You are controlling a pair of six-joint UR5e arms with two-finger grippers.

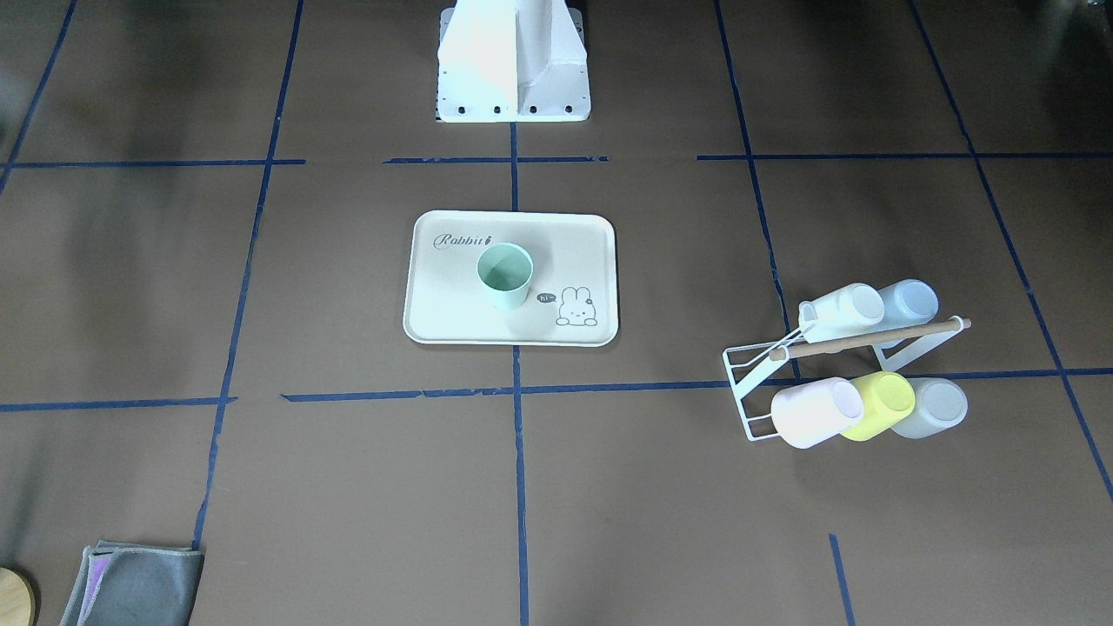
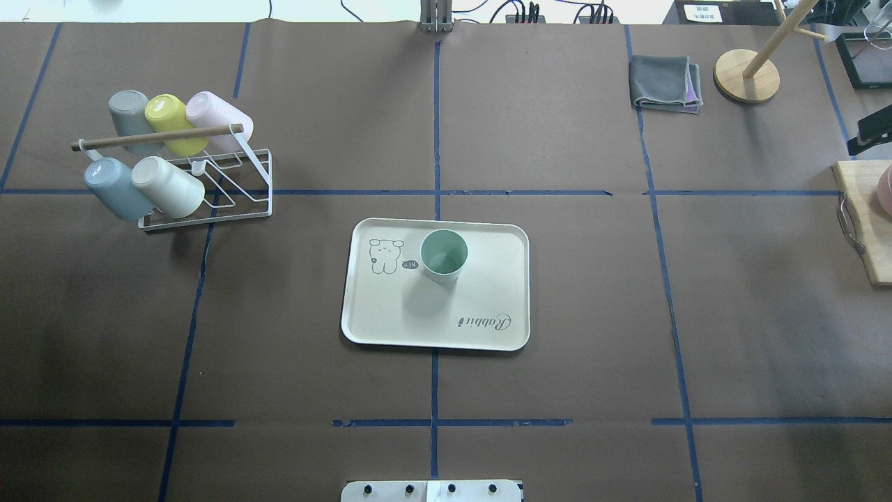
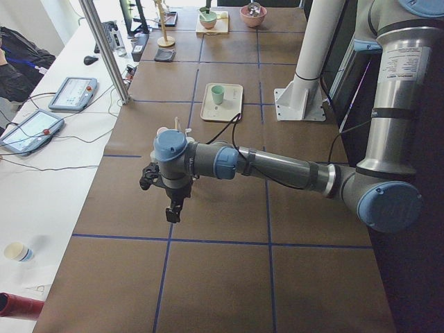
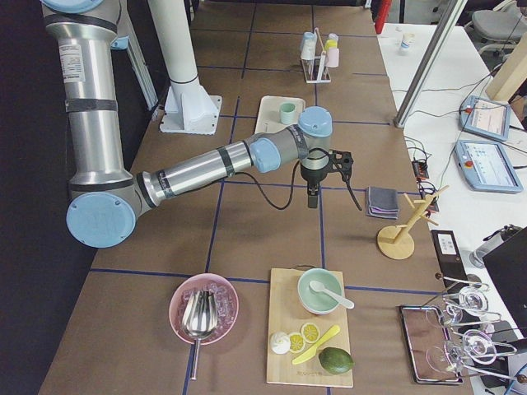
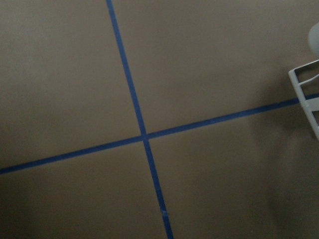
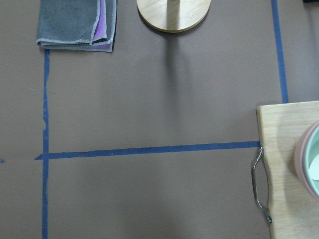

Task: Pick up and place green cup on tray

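The green cup (image 2: 444, 255) stands upright on the tray (image 2: 390, 314), near the bunny drawing, in the middle of the table. It also shows in the front view (image 1: 504, 276) on the tray (image 1: 452, 304). My left gripper (image 3: 173, 210) hangs over bare table far to the left of the tray, beside the cup rack. My right gripper (image 4: 312, 200) hangs over bare table far to the right of the tray. Both show only in the side views, and both are open. Neither wrist view shows fingers.
A white wire rack (image 2: 230, 181) with several cups, among them a yellow-green cup (image 2: 171, 122) and a cream cup (image 2: 167, 187), stands at the far left. A grey cloth (image 2: 665, 84), a wooden stand (image 2: 746, 75) and a cutting board (image 2: 867, 216) are at the right.
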